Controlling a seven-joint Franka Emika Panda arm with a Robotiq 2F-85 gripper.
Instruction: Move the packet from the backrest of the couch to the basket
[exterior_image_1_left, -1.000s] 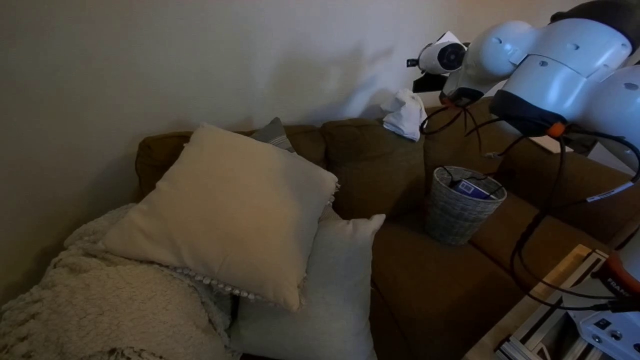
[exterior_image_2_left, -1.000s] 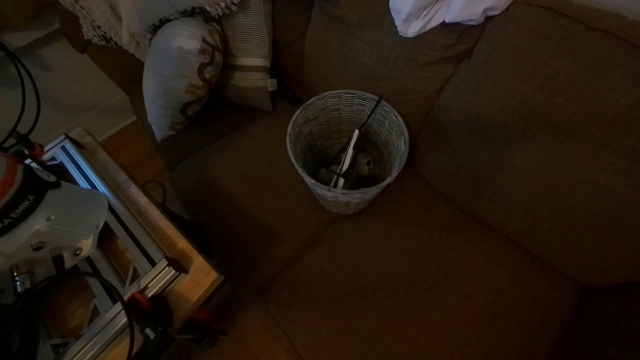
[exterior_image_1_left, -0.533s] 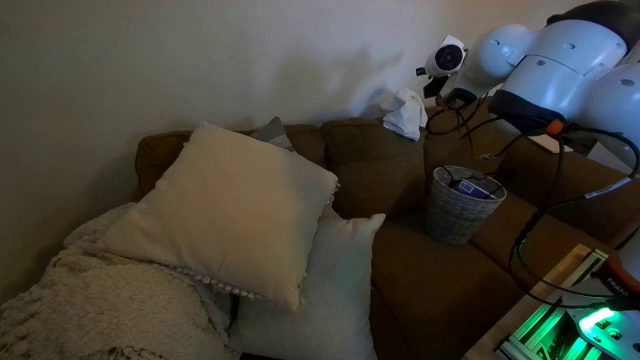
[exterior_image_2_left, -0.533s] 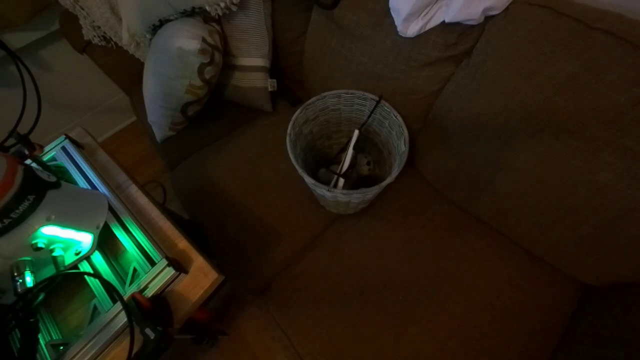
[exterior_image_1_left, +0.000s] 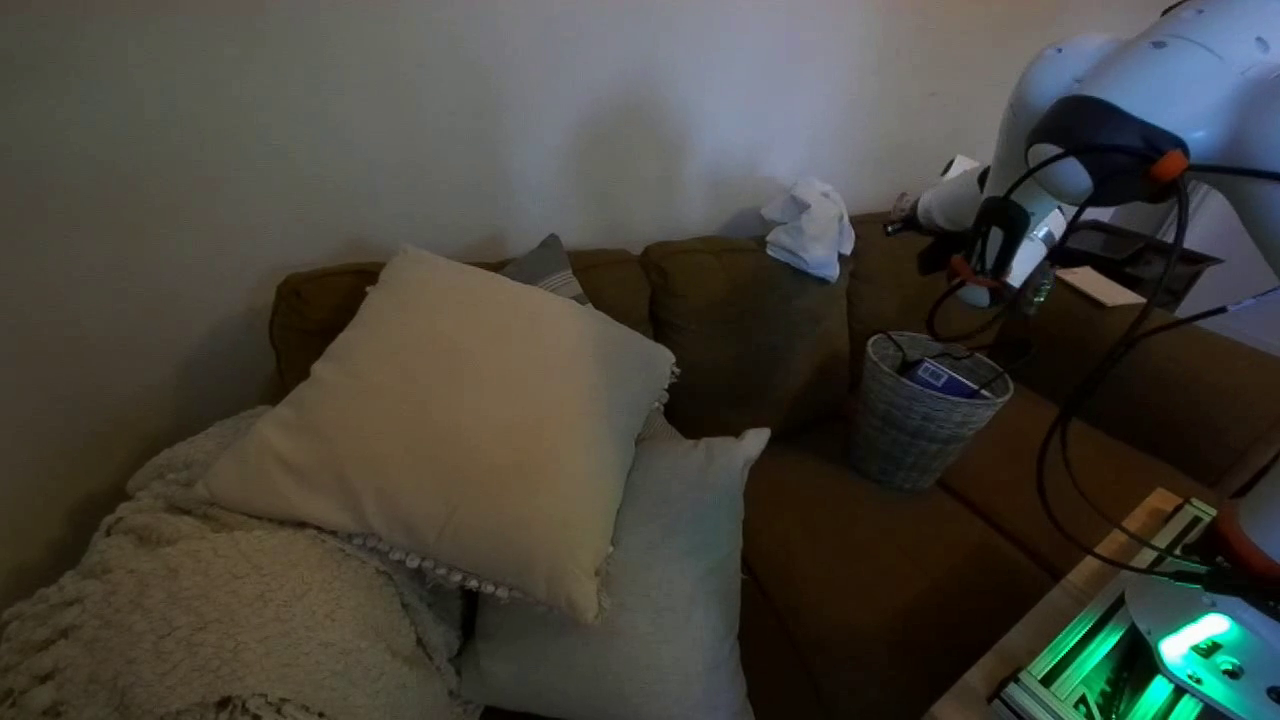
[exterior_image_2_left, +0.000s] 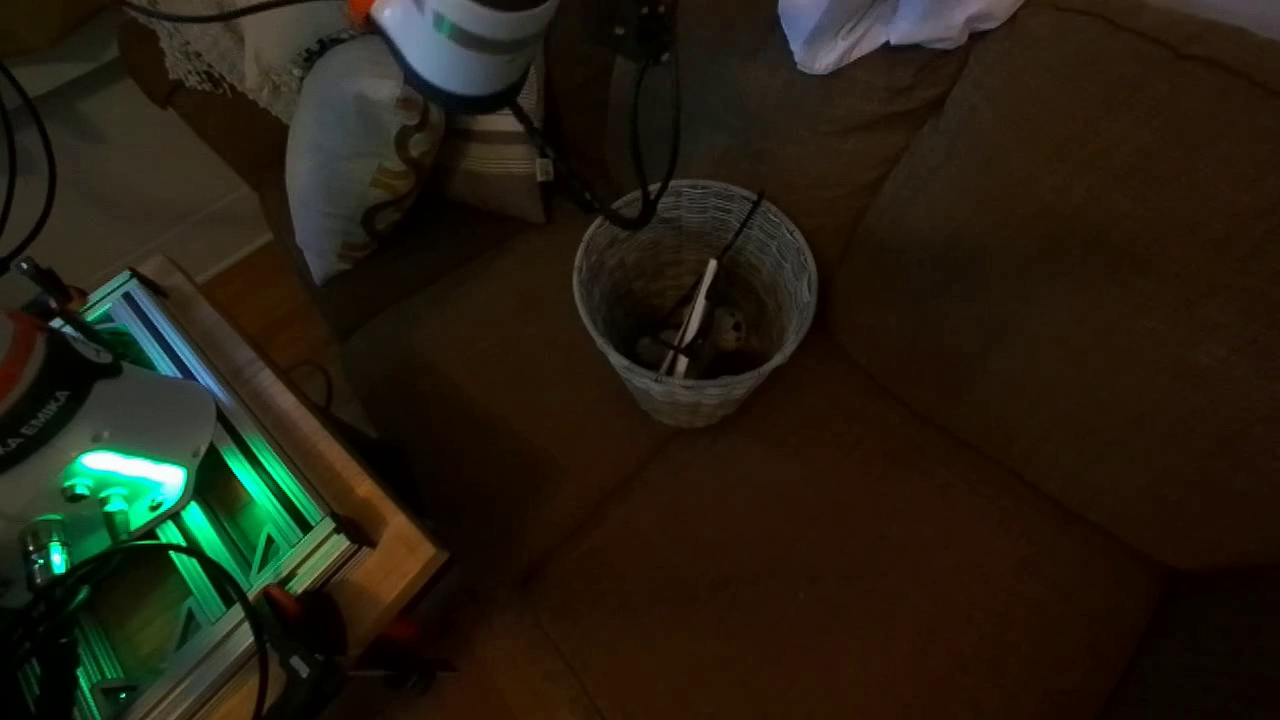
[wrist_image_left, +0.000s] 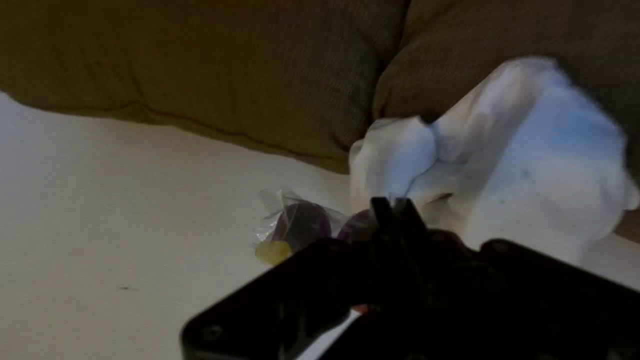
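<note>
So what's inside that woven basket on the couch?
A blue-purple box, a dark cord and a roundish pale thing show inside the basket. Whatever lies beneath the box is covered; the bottom is too dark.

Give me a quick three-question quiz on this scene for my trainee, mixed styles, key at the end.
1. Multiple choice: where does the basket stand? A) on the floor B) on the couch seat C) on the blanket
2. True or false: a white cloth hangs over the top edge of the backrest.
3. Fill in the blank: in the wrist view, the gripper holds a clear plastic ____ with purple and yellow showing.

Key: 1 B; 2 true; 3 packet.
</note>
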